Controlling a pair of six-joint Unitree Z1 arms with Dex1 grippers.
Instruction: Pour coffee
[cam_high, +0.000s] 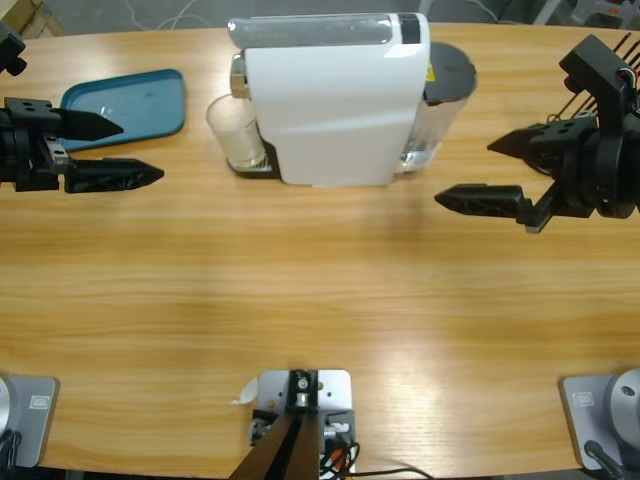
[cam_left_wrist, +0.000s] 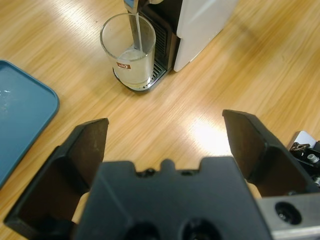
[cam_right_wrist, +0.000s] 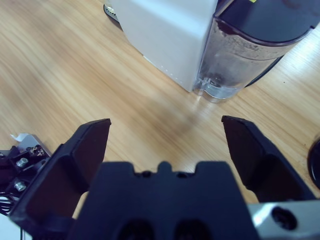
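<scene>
Coffee (cam_left_wrist: 134, 54) is running at this moment: in the left wrist view a thin pale stream falls from the spout into the glass and only a shallow, pale yellowish layer lies at its bottom, so I judge the pour begun but far from finished, with the filling and whatever follows it, perhaps carrying the glass to the tray, not yet done. Taking things by size, the wooden table (cam_high: 320, 300) carries everything, and the white coffee machine (cam_high: 335, 95) stands at the middle of its far edge. Behind the machine, on the side nearer the right arm, sits its clear water tank (cam_right_wrist: 240, 60) under a dark lid; a little water shows at the tank's base, though how full it is higher up I cannot tell. The teal tray (cam_high: 130, 100) lies near the table's far left corner and holds nothing I can make out beyond a faint glint on its surface. The small clear glass (cam_high: 235, 130) stands upright on the machine's drip grille, just beside the white body, touched by neither arm. The left gripper (cam_high: 130, 150) hovers near the tray's front edge, well apart from the glass, jaws spread wide and holding nothing. The right gripper (cam_high: 490, 170) hangs off the tank's side, likewise spread wide and bare.
</scene>
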